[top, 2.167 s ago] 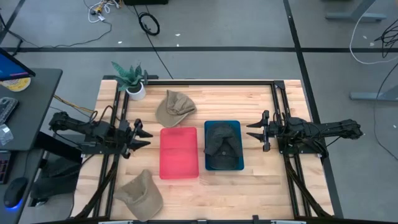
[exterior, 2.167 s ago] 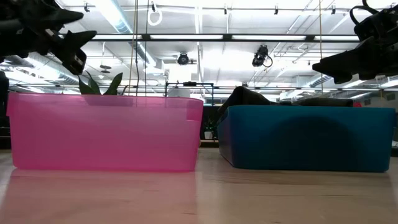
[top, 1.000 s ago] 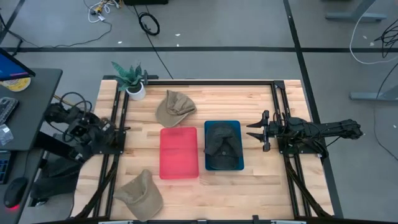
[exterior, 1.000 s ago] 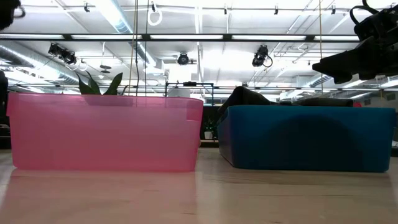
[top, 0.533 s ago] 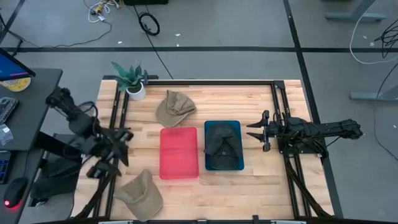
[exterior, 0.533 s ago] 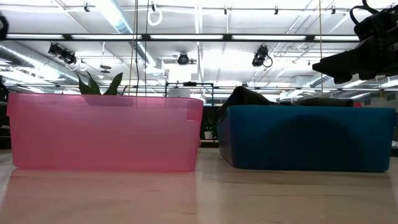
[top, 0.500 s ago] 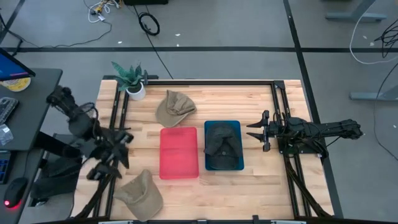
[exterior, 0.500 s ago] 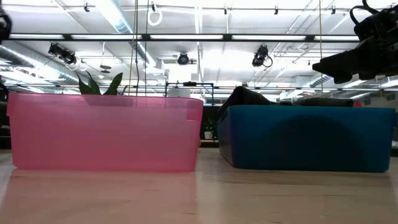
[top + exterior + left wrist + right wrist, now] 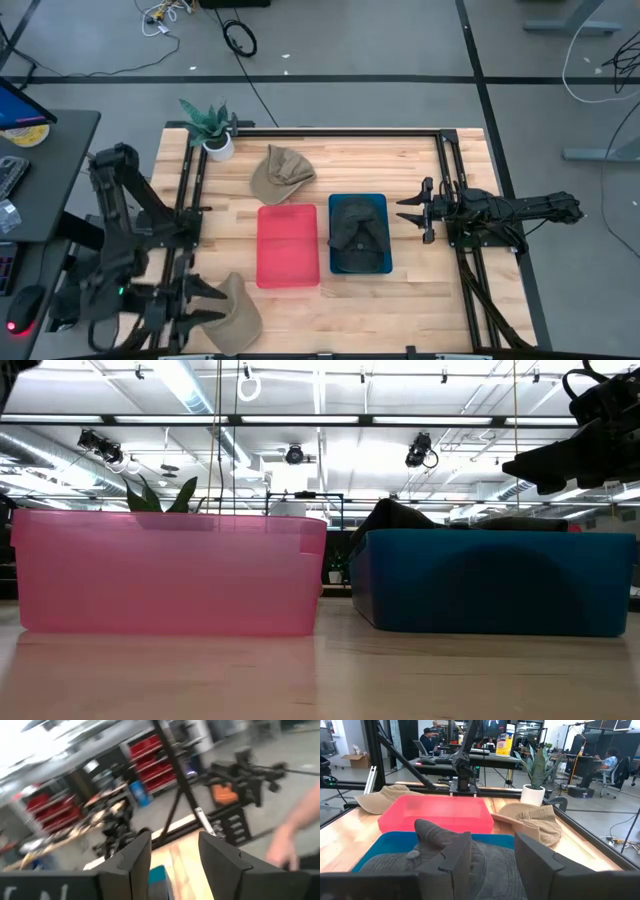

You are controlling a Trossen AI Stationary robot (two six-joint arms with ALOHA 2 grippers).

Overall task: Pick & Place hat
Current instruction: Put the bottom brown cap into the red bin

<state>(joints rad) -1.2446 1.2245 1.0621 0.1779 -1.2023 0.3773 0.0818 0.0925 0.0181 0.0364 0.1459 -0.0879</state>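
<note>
Left gripper jaws spread, empty, at my near-left surface edge beside the tan hat — right gripper jaws parted, empty, beside the blue bin.

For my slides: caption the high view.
Left gripper open by tan cap; dark cap already fills blue bin.

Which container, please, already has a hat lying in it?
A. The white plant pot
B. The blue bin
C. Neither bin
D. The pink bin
B: in the high view a dark hat fills the blue bin, while the pink bin beside it holds nothing and the two tan hats lie on the table.
</note>
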